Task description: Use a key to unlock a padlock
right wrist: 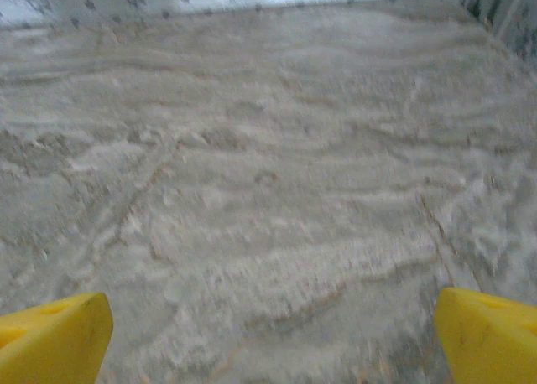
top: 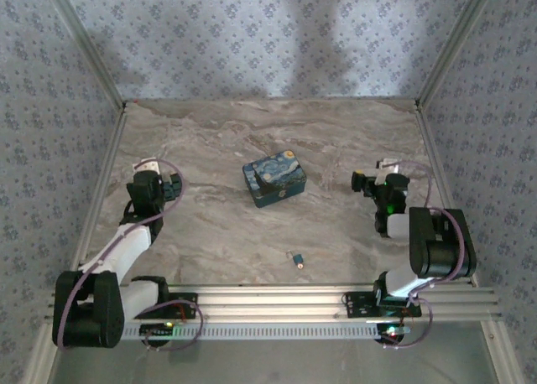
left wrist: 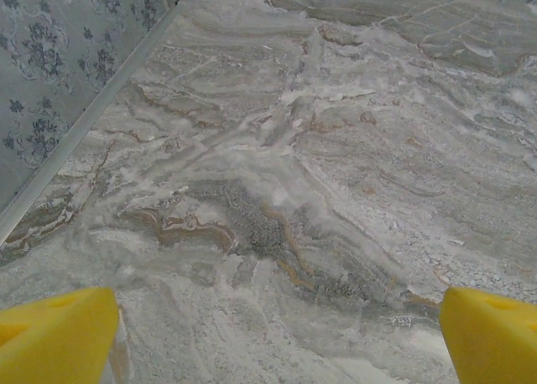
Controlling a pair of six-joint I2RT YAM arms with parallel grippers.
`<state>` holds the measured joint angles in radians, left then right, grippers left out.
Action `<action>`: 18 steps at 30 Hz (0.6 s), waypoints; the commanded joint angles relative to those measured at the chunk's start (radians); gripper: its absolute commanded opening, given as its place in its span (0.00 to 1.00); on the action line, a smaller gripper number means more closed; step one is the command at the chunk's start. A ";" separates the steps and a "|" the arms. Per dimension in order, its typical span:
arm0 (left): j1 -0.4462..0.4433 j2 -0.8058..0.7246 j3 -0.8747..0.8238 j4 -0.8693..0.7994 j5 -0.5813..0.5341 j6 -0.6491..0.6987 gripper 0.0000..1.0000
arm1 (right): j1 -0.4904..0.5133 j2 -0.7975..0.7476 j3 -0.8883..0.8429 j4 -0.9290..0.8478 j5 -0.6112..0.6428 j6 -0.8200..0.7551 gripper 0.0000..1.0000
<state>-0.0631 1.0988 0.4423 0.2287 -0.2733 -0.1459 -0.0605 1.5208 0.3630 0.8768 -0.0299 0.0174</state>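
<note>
Padlock (top: 295, 259) tiny, dark with a silvery tip, on tabletop (top: 210, 149); left claw (left wrist: 277, 334) and right claw (right wrist: 273, 338) gape wide, empty

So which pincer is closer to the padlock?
Right. The right pincer sits beyond and right of the padlock; the left pincer is farther off, beyond and left.

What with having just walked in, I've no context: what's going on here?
Nothing is being handled yet. Both arms sit at the sides of the table, the left gripper and right gripper open and empty above its marbled surface. The padlock lies untouched near the front edge, and a blue starry-print box stands in the middle.
</note>
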 commanded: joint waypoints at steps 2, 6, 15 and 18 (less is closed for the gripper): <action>0.010 0.038 -0.006 0.038 0.038 0.012 0.98 | 0.014 0.004 0.020 -0.047 0.039 -0.026 1.00; 0.012 0.077 -0.009 0.085 0.067 0.015 0.98 | 0.020 0.003 0.019 -0.048 0.049 -0.033 1.00; 0.012 0.180 -0.018 0.257 0.110 0.046 0.98 | 0.032 0.004 0.022 -0.052 0.063 -0.041 1.00; 0.011 0.218 -0.015 0.305 0.111 0.066 0.98 | 0.032 0.004 0.022 -0.052 0.065 -0.041 1.00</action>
<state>-0.0586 1.2953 0.4294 0.4347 -0.1829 -0.1135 -0.0319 1.5208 0.3756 0.8394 0.0135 -0.0090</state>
